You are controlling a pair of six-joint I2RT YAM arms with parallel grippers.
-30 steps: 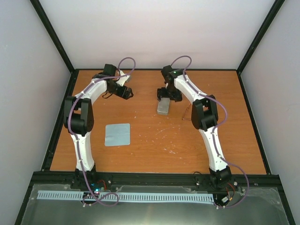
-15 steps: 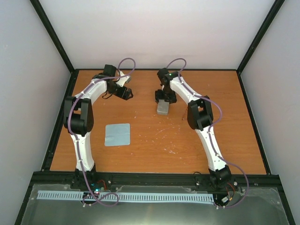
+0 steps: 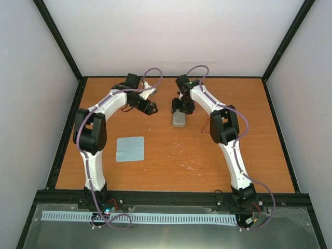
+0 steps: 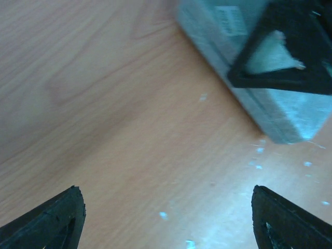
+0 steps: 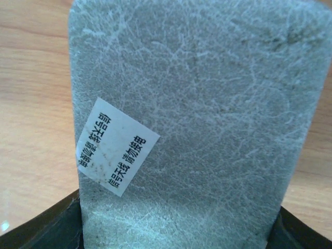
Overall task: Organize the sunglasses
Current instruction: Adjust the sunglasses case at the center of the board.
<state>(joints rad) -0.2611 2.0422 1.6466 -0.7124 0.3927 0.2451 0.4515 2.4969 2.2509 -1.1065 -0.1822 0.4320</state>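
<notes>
Two grippers, one box, one cloth and one pair of sunglasses, all on the tabletop [image 3: 249, 150].

Left gripper [image 4: 165, 210]: spread wide, only bare wood between its fingers, just left of the box [image 3: 179, 120].

Right gripper [image 3: 181, 107]: over the box's far end, fingers [image 5: 46, 228] down either side, hard by its edges (whether they pinch it we cannot tell).

Box: grey, lying flat, with a white printed sticker [image 5: 116, 154].

Cloth [image 3: 129, 149]: pale blue-grey square, flat, well apart by the left arm.

Sunglasses [image 3: 203, 129]: we make out only a thin reddish line right of the box, just beside the right arm's elbow.
</notes>
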